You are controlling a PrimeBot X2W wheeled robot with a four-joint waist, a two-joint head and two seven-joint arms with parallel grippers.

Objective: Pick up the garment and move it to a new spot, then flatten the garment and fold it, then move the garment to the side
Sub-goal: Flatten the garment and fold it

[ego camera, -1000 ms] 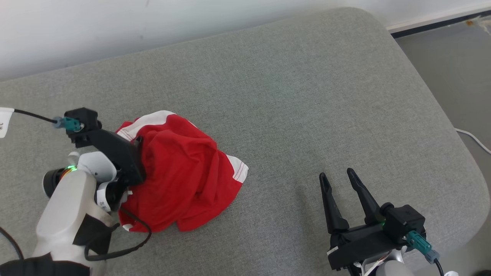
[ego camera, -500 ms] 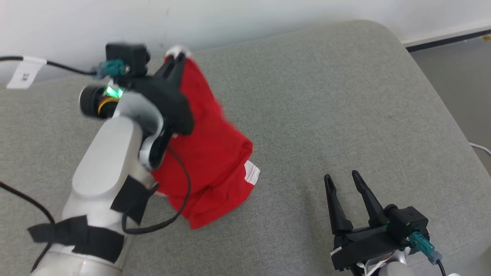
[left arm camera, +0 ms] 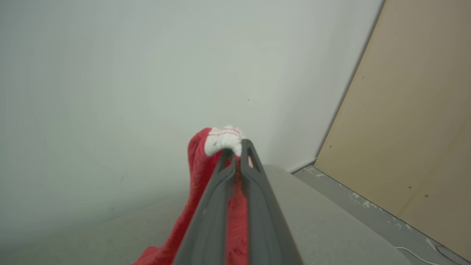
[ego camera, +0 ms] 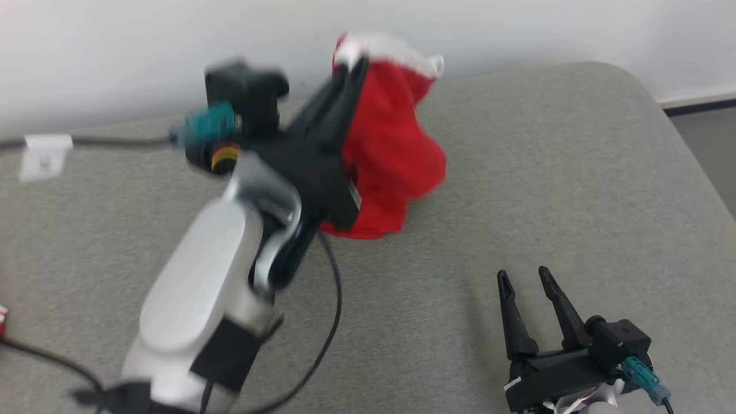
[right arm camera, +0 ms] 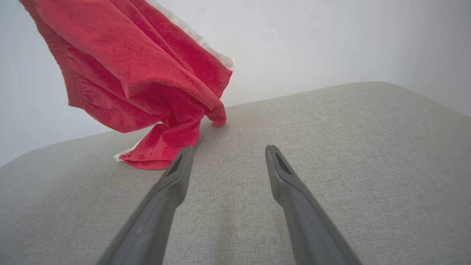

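Red cloth with a white hem, the garment [ego camera: 391, 149] hangs from the left gripper [ego camera: 352, 62], whose fingers are closed tight on the white edge at its top. Its long axis runs almost vertical, from the pinched hem at 12 o'clock down to a loose end at 6 o'clock. So the hem points up and the bulk of the cloth points down to the grey padded surface [ego camera: 546, 172].

In the head view the garment stands at about 12 o'clock from the picture's middle, near the far edge of the surface and before the wall [ego camera: 115, 46]. It is at about 11 o'clock from the right gripper [ego camera: 523, 274]. This view is blurred around the left arm, so there I cannot tell if the cloth touches the surface.

The right wrist view is sharper: the lowest fold seems to rest on the surface at 10 o'clock from the right fingers, while the rest hangs above it. The right fingers are wide apart and hold nothing, low at 5 o'clock in the head view.

The left wrist view shows its two fingers pressed together with the white hem bunched at their tips. Behind them, at 3 o'clock, are a beige panel [left arm camera: 412, 110] and a strip of floor [left arm camera: 349, 195].
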